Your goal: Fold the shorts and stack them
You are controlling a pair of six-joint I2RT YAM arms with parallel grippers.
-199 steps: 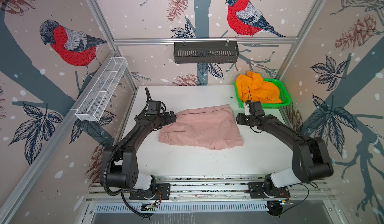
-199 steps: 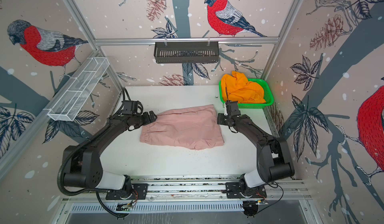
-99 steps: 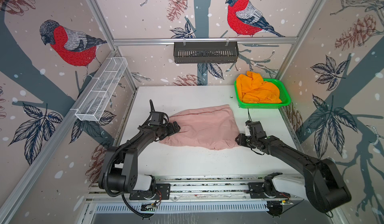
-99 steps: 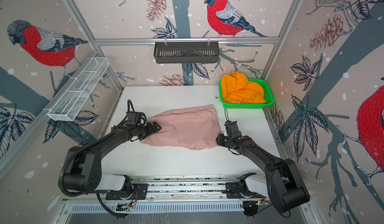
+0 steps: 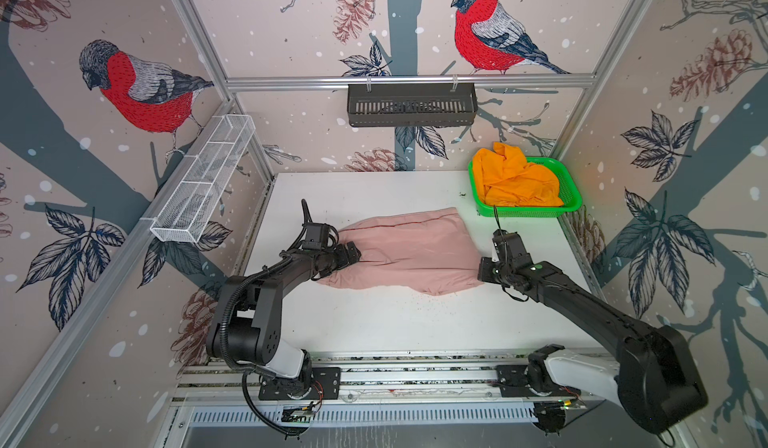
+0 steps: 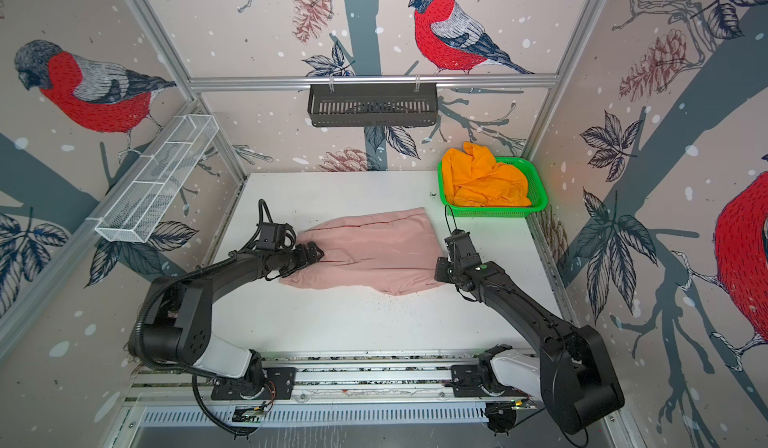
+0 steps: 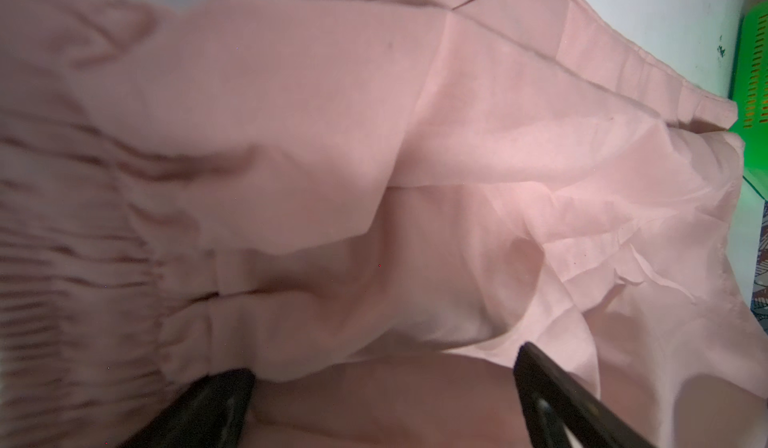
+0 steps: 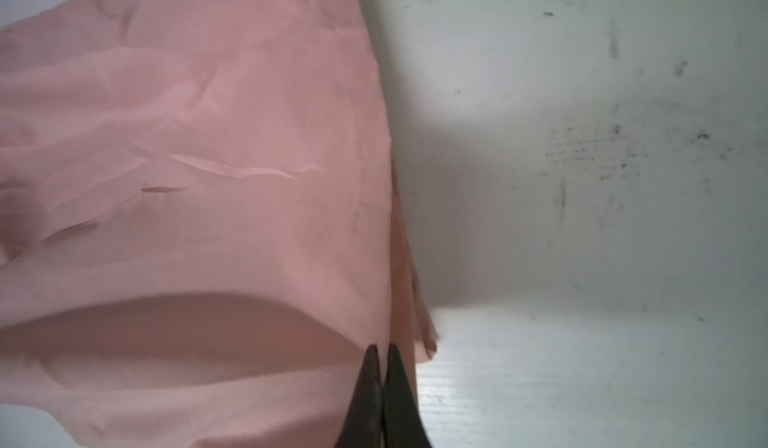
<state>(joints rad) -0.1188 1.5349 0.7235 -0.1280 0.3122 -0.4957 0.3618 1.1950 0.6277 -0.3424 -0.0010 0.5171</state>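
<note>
While the left end effector [image 7: 382, 360] gapes, fingers [image 7: 199, 417] cropped, the right end effector [image 8: 380, 352] clamps the pink shorts [image 5: 411, 246].

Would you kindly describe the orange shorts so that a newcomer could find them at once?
Look to the far right corner of the white table, where a green basket sits. The orange shorts lie crumpled inside it. Unlike the pink shorts spread out mid-table, they are bright orange and bunched up.
</note>
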